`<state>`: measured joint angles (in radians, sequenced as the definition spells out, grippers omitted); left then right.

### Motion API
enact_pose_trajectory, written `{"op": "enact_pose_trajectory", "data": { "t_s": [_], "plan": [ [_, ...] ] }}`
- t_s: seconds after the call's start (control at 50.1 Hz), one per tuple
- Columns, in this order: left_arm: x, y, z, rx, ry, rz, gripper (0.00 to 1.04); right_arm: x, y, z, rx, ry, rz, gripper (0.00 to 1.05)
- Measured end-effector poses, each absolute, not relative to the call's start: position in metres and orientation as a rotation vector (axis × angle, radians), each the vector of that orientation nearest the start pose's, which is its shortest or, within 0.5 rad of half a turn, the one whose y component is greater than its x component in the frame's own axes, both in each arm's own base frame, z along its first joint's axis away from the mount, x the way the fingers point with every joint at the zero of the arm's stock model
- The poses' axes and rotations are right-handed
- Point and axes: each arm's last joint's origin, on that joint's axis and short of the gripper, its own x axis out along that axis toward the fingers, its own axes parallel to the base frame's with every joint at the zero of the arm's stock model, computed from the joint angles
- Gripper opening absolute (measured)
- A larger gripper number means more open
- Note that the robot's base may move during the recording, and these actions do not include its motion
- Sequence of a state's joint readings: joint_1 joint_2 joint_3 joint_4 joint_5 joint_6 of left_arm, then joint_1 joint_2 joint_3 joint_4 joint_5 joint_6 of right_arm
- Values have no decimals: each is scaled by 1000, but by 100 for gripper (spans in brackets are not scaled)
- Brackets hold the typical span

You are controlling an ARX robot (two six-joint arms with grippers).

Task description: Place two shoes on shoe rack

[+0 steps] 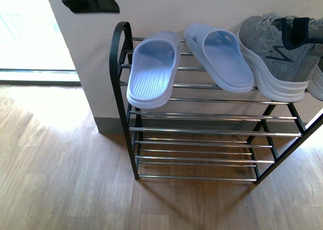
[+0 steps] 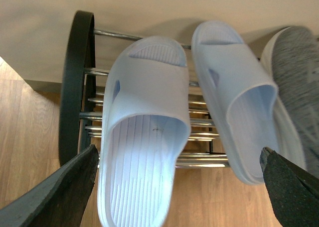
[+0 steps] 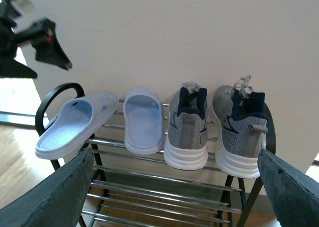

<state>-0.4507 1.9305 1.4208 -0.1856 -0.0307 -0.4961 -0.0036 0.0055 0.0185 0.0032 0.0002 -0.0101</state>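
Both grey knit sneakers [image 3: 187,132] [image 3: 239,135] already sit side by side, heels outward, on the shoe rack's [image 1: 121,78] top tier beside the light blue slides [image 1: 154,68], while the right gripper [image 3: 169,197] and left gripper [image 2: 179,192] hover spread and empty, the left nearer the sneakers.

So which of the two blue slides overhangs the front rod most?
The slide nearest the rack's black end frame; its heel juts past the front rod, unlike the other slide.
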Motion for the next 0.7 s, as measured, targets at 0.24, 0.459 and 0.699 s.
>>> {"op": "enact_pose_trajectory", "data": {
  "t_s": [0.24,0.459,0.699],
  "plan": [
    [317,-120,300,-160,322,53,95,97,0,170,-10,-16,-4,95],
    [283,-85,309,-60,24,19,80,97,0,170,-10,-16,-2,95],
    [247,-57,257,-20,0,-18,46,97,0,170,-10,-16,-3,95]
  ]
}}
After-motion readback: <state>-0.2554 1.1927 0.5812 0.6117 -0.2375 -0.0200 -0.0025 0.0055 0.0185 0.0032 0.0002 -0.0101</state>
